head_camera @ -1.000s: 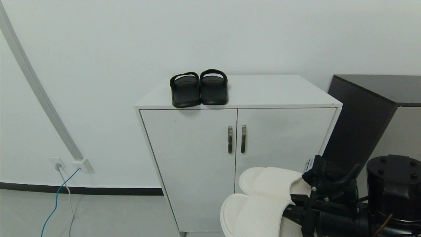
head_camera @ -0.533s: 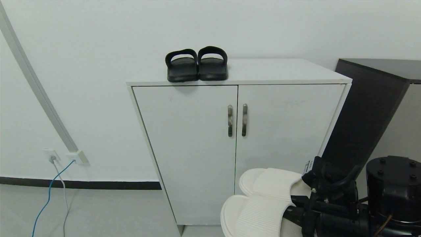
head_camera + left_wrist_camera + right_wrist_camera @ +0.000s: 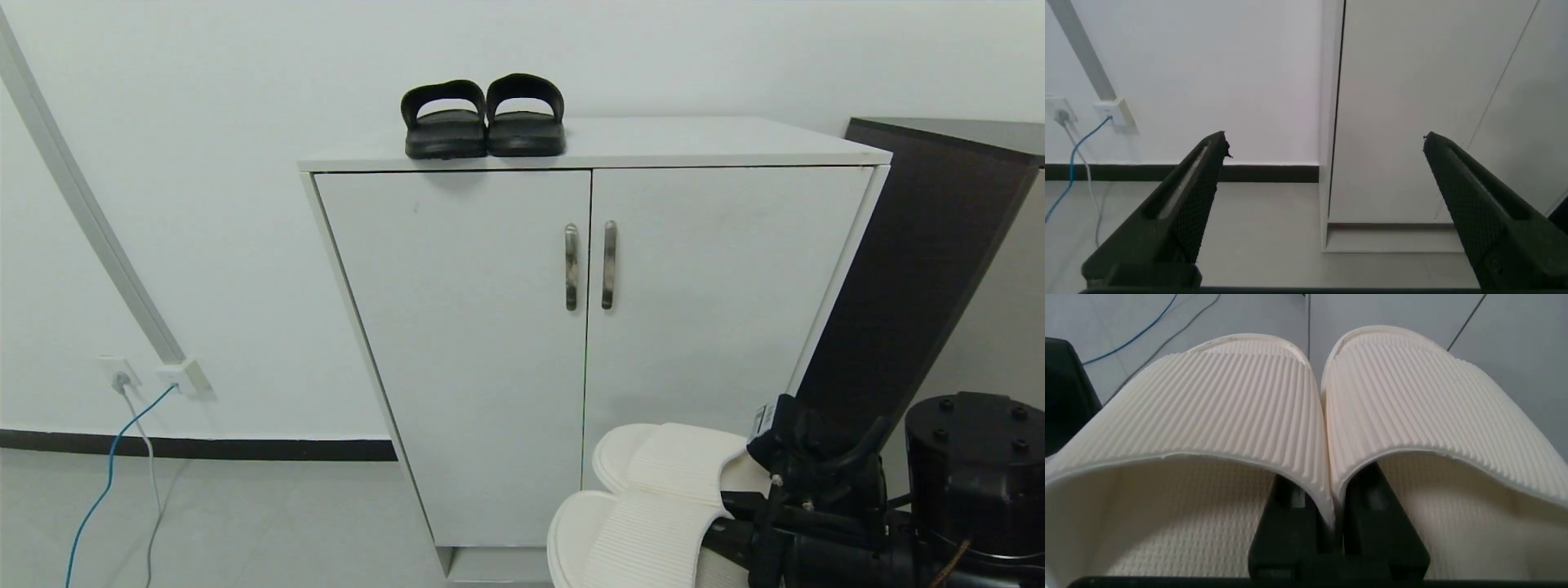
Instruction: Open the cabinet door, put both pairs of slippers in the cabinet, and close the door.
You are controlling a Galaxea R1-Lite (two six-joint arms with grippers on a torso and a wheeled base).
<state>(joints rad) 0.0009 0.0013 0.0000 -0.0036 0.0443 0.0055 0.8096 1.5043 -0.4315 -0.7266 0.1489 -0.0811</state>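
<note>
Cabinet doors [image 3: 473, 343] are closed, and while your spread-fingered left gripper [image 3: 1324, 143] pulls one, the white slippers [image 3: 653, 498] clamped in your right gripper [image 3: 1333, 531] could block its swing.

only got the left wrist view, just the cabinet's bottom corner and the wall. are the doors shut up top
Observer: Yes. The left door and right door are both shut, with their handles side by side at the centre seam.
Operator: ok and where's the white pair
Observer: The right hand holds the white slippers low in front of the right door, pinching the pair's touching inner sides together.
</note>
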